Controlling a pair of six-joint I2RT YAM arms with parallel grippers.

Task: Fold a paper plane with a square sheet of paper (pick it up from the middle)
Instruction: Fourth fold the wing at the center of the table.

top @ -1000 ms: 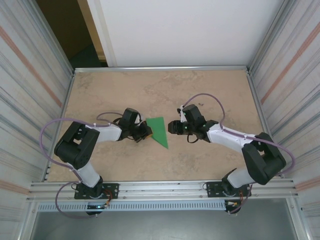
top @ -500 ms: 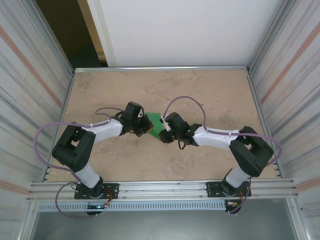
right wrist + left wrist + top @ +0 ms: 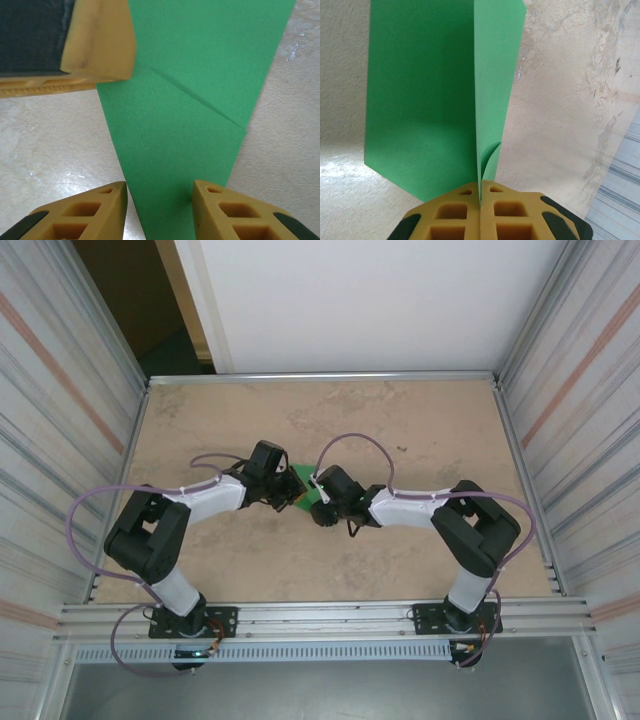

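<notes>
The beige stone-patterned surface (image 3: 420, 430), walled by ribbed metal panels (image 3: 60, 390), has the square sheet of paper (image 3: 304, 480) held above its middle, folded to a tapering shape. The left gripper (image 3: 480, 200), at the paper's 9 o'clock, is clamped tight on a creased edge. The right gripper (image 3: 160, 192), at 3 o'clock, has its fingers apart, straddling the paper's narrow end, which is held off the surface.

The thin green folded sheet of paper (image 3: 305, 483) is held above the middle of the beige stone-patterned desk (image 3: 420, 420), between the two end effectors. The left end effector (image 3: 480, 200) sits at its left edge, clamped on it. The right end effector (image 3: 160, 192) stands at its right, jaws astride the paper's narrow tip.
</notes>
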